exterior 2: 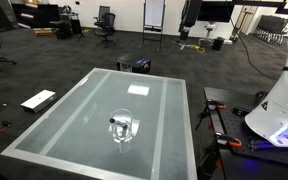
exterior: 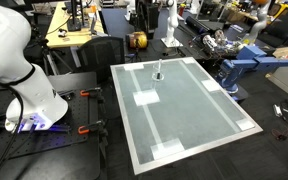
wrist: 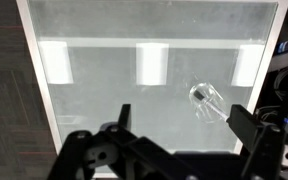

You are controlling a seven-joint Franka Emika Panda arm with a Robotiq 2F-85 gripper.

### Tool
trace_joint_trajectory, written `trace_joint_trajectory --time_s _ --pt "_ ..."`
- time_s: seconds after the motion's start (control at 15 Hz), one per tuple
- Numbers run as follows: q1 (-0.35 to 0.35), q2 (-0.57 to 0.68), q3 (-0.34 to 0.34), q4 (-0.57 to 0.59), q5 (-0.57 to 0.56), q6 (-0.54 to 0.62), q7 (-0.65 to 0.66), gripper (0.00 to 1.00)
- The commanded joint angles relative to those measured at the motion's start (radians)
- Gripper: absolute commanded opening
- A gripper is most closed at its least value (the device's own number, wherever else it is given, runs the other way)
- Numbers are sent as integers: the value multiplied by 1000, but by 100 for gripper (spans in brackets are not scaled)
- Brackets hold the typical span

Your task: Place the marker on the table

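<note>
"Below you, where's the marker?"

"Leaning in the clear cup on the counter, right of the middle white patch in my wrist view. My jaws hang spread wide above, gripping nothing, well apart from it."

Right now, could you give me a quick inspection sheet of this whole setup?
Surface: table, pale glossy top with white square patches.
Job's things: marker seems to stand in the clear cup, not yet laid on the table.
Clutter: nothing seen.
Grippers: tool open, empty, above the table.
Cables: dark leads seem to run down the arm to the black bench by the robot base.
Surroundings: office chairs, whiteboard, wooden desk.
</note>
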Motion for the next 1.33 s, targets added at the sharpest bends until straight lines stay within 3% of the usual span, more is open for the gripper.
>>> trace_joint_trajectory --time_s 0.0,0.4,0.8,1.07,1.27 --pt "35 72 -25 44 -3 121 -77 100" --pt "146 152 -146 58 174 292 -434 100" --pt "238 211 -250 80 422 276 -913 100" --pt "243 268 -268 105 614 239 -1210 100" --pt "208 339 -244 134 691 206 -1364 100"
